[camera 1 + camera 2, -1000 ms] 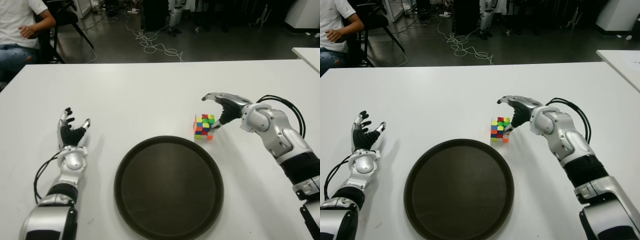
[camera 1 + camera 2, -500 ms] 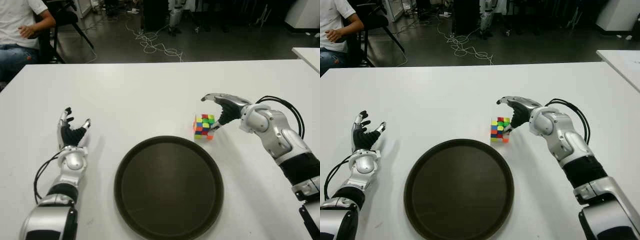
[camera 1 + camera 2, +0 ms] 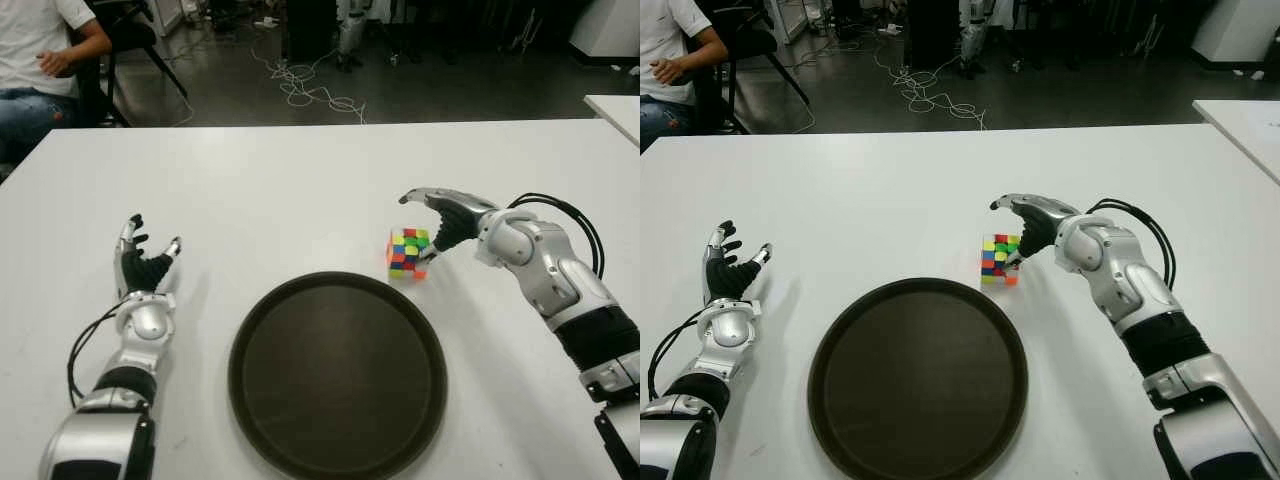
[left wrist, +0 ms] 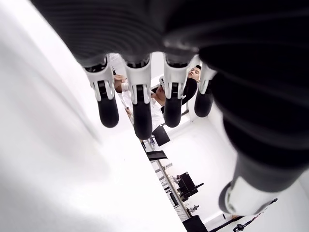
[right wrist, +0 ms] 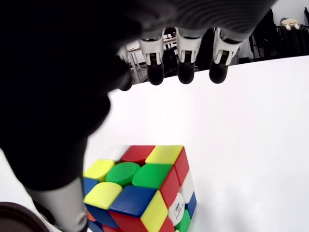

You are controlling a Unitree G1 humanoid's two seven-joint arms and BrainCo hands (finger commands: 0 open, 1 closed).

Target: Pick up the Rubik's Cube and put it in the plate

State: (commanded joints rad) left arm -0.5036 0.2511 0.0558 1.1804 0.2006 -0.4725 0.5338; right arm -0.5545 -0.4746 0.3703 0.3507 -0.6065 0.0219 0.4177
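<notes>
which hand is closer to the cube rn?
Right. The right hand is open right at the cube, fingers arched above it, not yet gripping. The left hand shows far off on the table's left side, beyond the plate.

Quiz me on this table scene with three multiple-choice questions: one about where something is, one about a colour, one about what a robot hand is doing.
1. Where is the cube?
A. On the table, just beyond the plate's far right rim
B. In the middle of the plate
C. Beside the left robot hand

2. What colour is the plate?
A. White
B. Dark brown
C. Bright red

3. What is the right robot hand doing?
A. Holding the cube in the air
B. Arched open over the cube, not gripping it
C. Lying flat inside the plate

Answers:
1. A, the cube sits on the white table, outside the plate.
2. B, the round plate is dark against the table.
3. B, the right wrist view shows the fingers spread above the cube, which stands on the table. The left robot hand shows open, far left of the plate.
</notes>
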